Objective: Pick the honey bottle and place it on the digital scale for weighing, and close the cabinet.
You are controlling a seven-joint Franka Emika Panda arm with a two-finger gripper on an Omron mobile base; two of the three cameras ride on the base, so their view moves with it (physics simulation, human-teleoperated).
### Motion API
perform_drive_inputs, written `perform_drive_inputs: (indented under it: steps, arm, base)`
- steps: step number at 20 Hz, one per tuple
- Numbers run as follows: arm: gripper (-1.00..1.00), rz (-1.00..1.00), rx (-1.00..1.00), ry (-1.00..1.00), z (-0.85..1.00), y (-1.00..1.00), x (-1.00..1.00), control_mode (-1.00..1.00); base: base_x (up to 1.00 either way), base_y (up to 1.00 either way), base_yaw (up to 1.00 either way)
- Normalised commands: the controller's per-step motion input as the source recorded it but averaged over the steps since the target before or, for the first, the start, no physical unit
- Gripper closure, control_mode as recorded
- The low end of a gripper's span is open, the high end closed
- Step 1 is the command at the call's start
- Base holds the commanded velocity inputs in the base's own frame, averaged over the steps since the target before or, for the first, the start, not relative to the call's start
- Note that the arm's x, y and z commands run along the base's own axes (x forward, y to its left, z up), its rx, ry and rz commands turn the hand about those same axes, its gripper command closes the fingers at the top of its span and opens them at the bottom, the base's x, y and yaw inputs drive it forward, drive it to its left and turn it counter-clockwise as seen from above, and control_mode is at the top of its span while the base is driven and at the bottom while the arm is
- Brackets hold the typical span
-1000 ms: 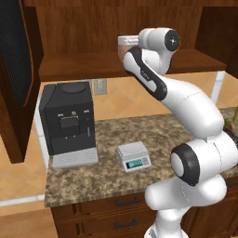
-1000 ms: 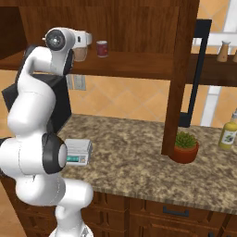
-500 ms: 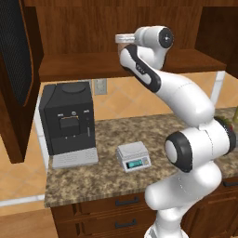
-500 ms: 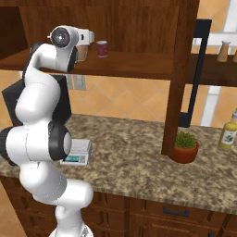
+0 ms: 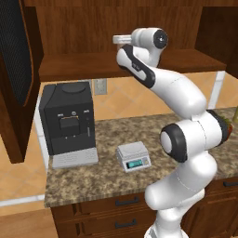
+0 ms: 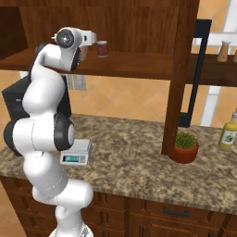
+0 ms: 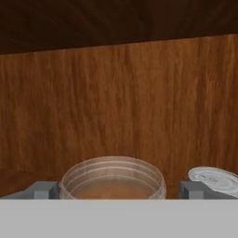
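Note:
The honey bottle (image 7: 113,180) stands on the cabinet shelf (image 5: 74,69), seen from above as a clear pale lid over tan-brown contents. My gripper (image 7: 118,189) is open and straddles it, one fingertip on each side, with a small gap on the right. From the base, the gripper (image 5: 118,39) reaches into the open cabinet at shelf height. The digital scale (image 5: 134,156) sits on the granite counter below, its top plate bare. Both cabinet doors stand open, the left door (image 5: 16,69) and the right door (image 6: 183,78).
A dark red can (image 6: 102,48) stands on the shelf just right of the bottle; its silver top (image 7: 216,179) is beside my right fingertip. A black coffee machine (image 5: 67,121) is left of the scale. A potted plant (image 6: 185,147) and a yellow bottle (image 6: 227,132) stand further right.
The arm's elbow has risen and swung in toward the cabinet. The hand has edged slightly up and deeper over the shelf.

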Motion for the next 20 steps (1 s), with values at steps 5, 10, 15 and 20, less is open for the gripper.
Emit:
perform_drive_inputs:
  steps: [5,10,15,20]
  arm:
    - [1.00,0.00,0.00,0.00,-0.13,0.10,0.07,-1.00]
    - [1.00,0.00,0.00,0.00,-0.13,0.02,-0.06,-1.00]
    - [1.00,0.00,0.03,-0.14,0.00,0.00,-0.67,-1.00]
    - [1.00,0.00,0.02,-0.15,0.00,0.00,-0.98,-1.00]
  base:
    - [0.00,0.00,0.00]
    - [0.00,0.00,0.00]
    - [0.00,0.00,0.00]
    - [0.00,0.00,0.00]
